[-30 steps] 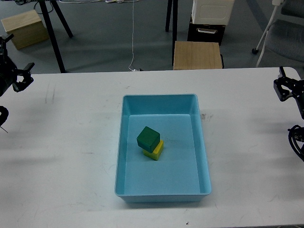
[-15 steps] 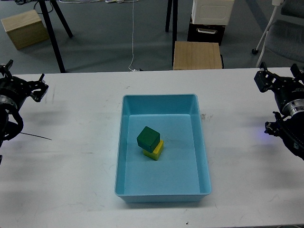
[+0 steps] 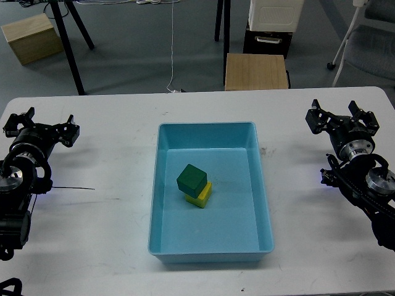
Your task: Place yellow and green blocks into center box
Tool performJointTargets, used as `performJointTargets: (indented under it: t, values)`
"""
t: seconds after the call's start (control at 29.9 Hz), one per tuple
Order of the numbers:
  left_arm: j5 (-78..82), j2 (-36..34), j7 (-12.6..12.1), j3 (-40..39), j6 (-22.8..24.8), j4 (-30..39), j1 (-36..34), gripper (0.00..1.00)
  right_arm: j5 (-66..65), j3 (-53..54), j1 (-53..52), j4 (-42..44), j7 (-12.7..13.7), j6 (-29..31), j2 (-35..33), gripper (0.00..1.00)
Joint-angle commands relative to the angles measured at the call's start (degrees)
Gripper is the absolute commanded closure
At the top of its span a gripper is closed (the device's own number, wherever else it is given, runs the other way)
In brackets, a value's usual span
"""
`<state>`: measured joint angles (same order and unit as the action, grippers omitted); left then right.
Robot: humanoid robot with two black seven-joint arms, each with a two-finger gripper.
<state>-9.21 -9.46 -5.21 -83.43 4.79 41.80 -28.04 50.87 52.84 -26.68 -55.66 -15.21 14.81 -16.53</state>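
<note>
Both pincers — left (image 3: pixel 40 125), right (image 3: pixel 343 114) — have swung inward, open, gripping nothing.

Robotics lab: white worktable (image 3: pixel 92 246), grey carpet floor, tripod legs (image 3: pixel 71 37), trailing cable (image 3: pixel 172 43), equipment boxes (image 3: pixel 265 28) behind

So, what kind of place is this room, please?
Probably a robotics lab or workshop. A white table holds only a blue box with test blocks. Behind it: bare grey floor, a tripod, a hanging cable and wooden boxes.
</note>
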Motion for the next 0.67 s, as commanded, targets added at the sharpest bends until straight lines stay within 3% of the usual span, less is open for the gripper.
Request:
performJointTargets:
  t: [0.0, 0.63]
  values:
    - [-1.0, 0.3, 0.3, -2.4, 0.0, 0.0, 0.0, 0.0, -0.5, -0.1, 0.0, -0.4, 0.0, 0.2, -0.1, 0.01]
    - [-3.4, -0.1, 0.0, -3.5, 0.2, 0.0, -0.2, 0.0, -1.9, 0.0, 0.8, -1.1, 0.1, 3.2, -0.4, 0.01]
